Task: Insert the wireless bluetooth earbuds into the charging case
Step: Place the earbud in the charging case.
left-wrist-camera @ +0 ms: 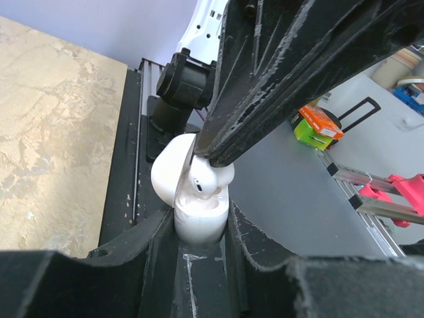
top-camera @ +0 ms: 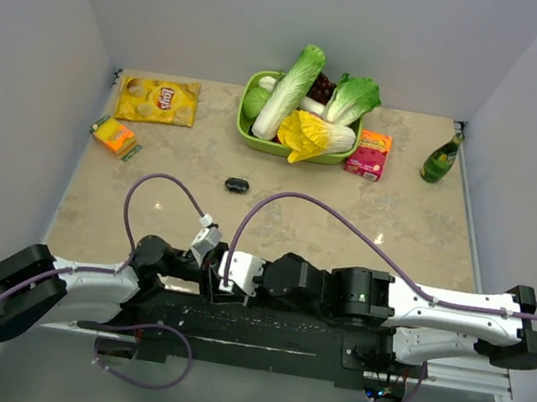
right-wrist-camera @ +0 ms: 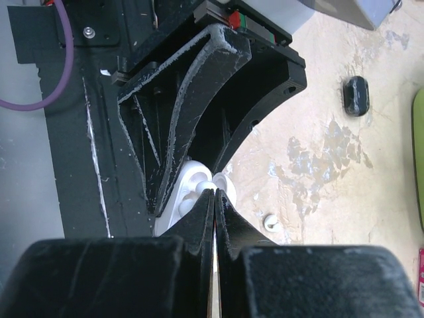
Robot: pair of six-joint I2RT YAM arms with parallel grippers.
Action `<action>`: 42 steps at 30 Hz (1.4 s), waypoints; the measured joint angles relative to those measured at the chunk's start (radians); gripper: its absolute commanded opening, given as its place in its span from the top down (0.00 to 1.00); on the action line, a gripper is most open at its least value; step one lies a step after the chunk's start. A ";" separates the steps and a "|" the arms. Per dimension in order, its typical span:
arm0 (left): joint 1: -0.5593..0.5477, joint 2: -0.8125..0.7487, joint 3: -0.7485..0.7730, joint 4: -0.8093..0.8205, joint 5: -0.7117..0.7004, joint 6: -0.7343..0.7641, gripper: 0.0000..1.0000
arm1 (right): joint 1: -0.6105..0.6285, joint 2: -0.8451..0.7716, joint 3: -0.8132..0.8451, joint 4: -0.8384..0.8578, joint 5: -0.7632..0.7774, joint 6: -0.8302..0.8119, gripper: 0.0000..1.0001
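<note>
The white charging case (left-wrist-camera: 199,225) stands upright between the fingers of my left gripper (left-wrist-camera: 200,213), which is shut on it. Its lid (left-wrist-camera: 167,173) hangs open to the left. A white earbud (left-wrist-camera: 203,183) rests in the top of the case, partly sunk in. My right gripper (right-wrist-camera: 215,193) is shut, and its tips (left-wrist-camera: 213,161) press on that earbud from above. In the right wrist view the case (right-wrist-camera: 187,192) shows its wells just beyond the shut tips. In the top view both grippers meet by the case (top-camera: 205,243) at the near table edge.
A small white piece (right-wrist-camera: 270,222) lies on the table by the case, and a black oval object (top-camera: 237,185) lies mid-table. At the back stand a green basket (top-camera: 243,128) of vegetables, a chip bag (top-camera: 158,101), a red box (top-camera: 368,154), a green bottle (top-camera: 442,158) and an orange packet (top-camera: 114,136).
</note>
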 measured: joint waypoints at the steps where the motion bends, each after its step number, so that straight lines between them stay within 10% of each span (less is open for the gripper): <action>1: 0.000 0.003 0.000 0.000 0.001 -0.003 1.00 | 0.001 0.000 0.000 0.002 0.000 0.000 1.00; 42: -0.005 0.010 0.004 0.000 0.049 -0.096 1.00 | 0.060 -0.039 -0.065 0.052 0.050 -0.036 1.00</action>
